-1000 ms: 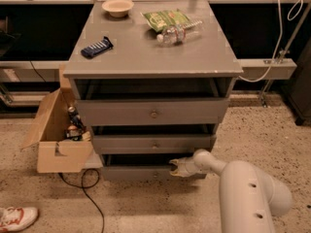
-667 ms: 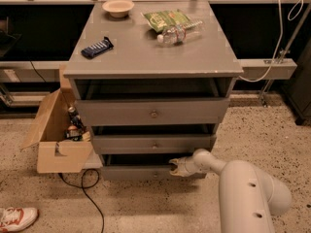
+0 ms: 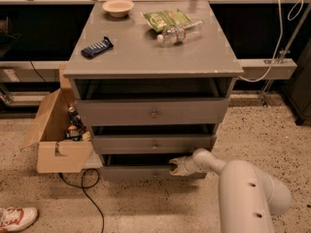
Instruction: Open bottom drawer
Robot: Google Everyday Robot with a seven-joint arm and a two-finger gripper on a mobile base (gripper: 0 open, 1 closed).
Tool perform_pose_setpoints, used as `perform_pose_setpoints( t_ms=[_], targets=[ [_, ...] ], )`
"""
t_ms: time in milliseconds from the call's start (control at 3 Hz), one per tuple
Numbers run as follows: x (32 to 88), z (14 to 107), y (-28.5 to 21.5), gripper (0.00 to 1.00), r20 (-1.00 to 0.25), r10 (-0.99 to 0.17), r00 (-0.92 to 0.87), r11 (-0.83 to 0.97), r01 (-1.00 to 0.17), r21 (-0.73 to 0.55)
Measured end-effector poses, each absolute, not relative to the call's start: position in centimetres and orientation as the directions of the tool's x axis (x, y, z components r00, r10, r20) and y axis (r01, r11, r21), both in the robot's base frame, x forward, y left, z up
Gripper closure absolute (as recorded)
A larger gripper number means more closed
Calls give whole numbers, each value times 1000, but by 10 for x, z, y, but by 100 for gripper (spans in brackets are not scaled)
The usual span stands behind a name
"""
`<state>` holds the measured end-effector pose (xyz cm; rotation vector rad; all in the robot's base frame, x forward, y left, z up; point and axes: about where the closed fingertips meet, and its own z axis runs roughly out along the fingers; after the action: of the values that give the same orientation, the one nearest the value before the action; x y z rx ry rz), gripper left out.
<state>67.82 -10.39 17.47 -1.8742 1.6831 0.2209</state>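
Observation:
The grey cabinet (image 3: 146, 57) has three drawers stacked. The bottom drawer (image 3: 131, 173) is the lowest and shallowest front, with a small round knob (image 3: 156, 174) at its centre; a dark gap shows above its top edge. My gripper (image 3: 176, 166) reaches in from the right on a white arm (image 3: 243, 188) and sits at the upper edge of the bottom drawer front, just right of and above the knob. The middle drawer (image 3: 153, 143) and the tall top drawer (image 3: 153, 112) each stick out a little.
An open cardboard box (image 3: 56, 135) with small items stands at the cabinet's left, with a black cable (image 3: 87, 188) on the speckled floor. A shoe (image 3: 17, 218) lies bottom left. On top: a bowl (image 3: 118, 7), a dark packet (image 3: 96, 47), a green bag (image 3: 167, 19), a bottle (image 3: 179, 33).

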Motion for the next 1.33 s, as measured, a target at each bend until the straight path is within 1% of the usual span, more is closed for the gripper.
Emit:
perform_pose_setpoints(
  t_ms=[333, 667, 1333],
  targets=[
    [678, 175, -104, 10, -501, -847, 181, -13, -947, -321],
    [677, 174, -103, 0, -498, -848, 182, -17, -948, -318],
    [671, 166, -97, 0, -455, -870, 193, -74, -961, -265]
  ],
)
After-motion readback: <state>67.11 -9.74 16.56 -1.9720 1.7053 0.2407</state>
